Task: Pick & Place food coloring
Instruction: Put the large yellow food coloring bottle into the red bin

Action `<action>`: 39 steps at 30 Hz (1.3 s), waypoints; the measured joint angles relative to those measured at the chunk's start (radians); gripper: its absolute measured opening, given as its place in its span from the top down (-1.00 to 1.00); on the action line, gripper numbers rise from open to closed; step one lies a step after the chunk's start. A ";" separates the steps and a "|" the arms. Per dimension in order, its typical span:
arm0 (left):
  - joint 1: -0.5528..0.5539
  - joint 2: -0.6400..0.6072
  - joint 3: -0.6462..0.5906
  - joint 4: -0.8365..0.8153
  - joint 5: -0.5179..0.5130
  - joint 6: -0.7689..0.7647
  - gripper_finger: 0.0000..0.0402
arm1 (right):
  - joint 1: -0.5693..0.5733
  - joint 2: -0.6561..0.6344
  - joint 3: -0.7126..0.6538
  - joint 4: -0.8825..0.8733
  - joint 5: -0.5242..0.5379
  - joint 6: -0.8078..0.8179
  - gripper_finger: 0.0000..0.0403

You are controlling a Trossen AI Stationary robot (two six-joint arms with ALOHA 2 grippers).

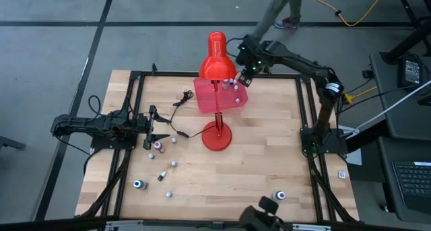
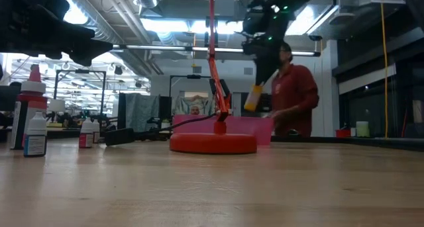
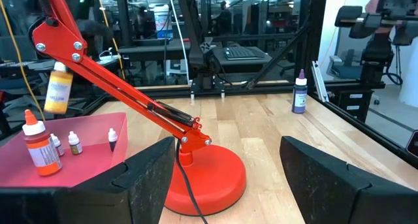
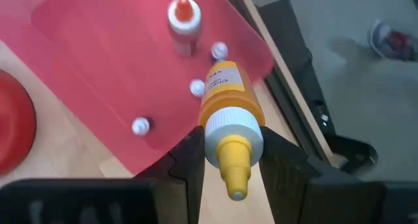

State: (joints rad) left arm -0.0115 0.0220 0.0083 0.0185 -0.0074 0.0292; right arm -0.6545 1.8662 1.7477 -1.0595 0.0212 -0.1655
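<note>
My left pincer (image 1: pixel 160 128) is waiting with its fingers apart near the table's left edge, among the tiny pale-capped food colouring bottles (image 1: pixel 159 146) lying scattered on the pale wooden table (image 1: pixel 269 163); I am counting about seven of them to fetch. Past the tall red desk lamp (image 1: pixel 217 89), four bottles are already standing in the pink translucent square tray (image 4: pixel 98 48). Over it my right pincer (image 4: pixel 227 160) is holding, clamped, an orange yellow-tipped bottle (image 4: pixel 228 113), not yet released.

tall red desk lamp (image 1: pixel 217 96) standing mid-table on the wooden tabletop (image 1: pixel 262 157), pink translucent tray (image 1: pixel 210 96) just behind its round base.
</note>
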 joint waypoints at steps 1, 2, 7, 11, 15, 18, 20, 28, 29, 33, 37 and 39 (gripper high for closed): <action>0.000 0.000 0.000 0.000 0.000 0.000 -0.35 | 0.003 0.020 0.016 -0.005 0.000 -0.001 0.39; 0.000 0.000 0.000 0.000 0.000 0.000 -0.35 | 0.005 0.039 0.031 -0.013 0.000 -0.001 0.39; 0.000 0.000 0.000 0.000 0.000 0.000 -0.35 | 0.007 0.098 0.070 -0.022 -0.051 0.003 0.39; 0.000 0.000 0.000 0.000 0.000 0.000 -0.35 | 0.024 0.104 0.072 -0.024 -0.050 0.004 0.39; 0.000 0.000 0.000 0.000 0.000 0.000 -0.36 | 0.049 0.109 0.072 -0.023 -0.051 0.004 0.39; 0.000 0.000 0.000 0.000 0.000 0.000 -0.36 | 0.062 0.124 0.072 -0.023 -0.058 0.008 0.38; 0.000 0.000 0.000 0.000 0.000 0.000 -0.35 | 0.069 0.136 0.072 -0.022 -0.073 0.013 0.38; 0.000 0.000 0.000 0.000 0.000 0.000 -0.36 | 0.089 0.177 0.072 -0.002 -0.076 0.007 0.38; 0.000 0.000 0.000 0.000 0.000 0.000 -0.36 | 0.089 0.185 0.072 -0.002 -0.076 0.007 0.38; 0.000 0.000 0.000 0.000 0.000 0.000 -0.35 | 0.089 0.215 0.072 0.004 -0.096 0.004 0.38; 0.000 0.000 0.000 0.000 0.000 0.000 -0.36 | 0.089 0.233 0.072 0.006 -0.096 0.002 0.38; 0.000 0.000 0.000 0.000 0.000 0.000 -0.36 | 0.089 0.233 0.072 0.014 -0.096 0.003 0.37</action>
State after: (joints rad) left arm -0.0116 0.0221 0.0082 0.0184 -0.0074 0.0292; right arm -0.5652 2.0987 1.8194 -1.0450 -0.0750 -0.1627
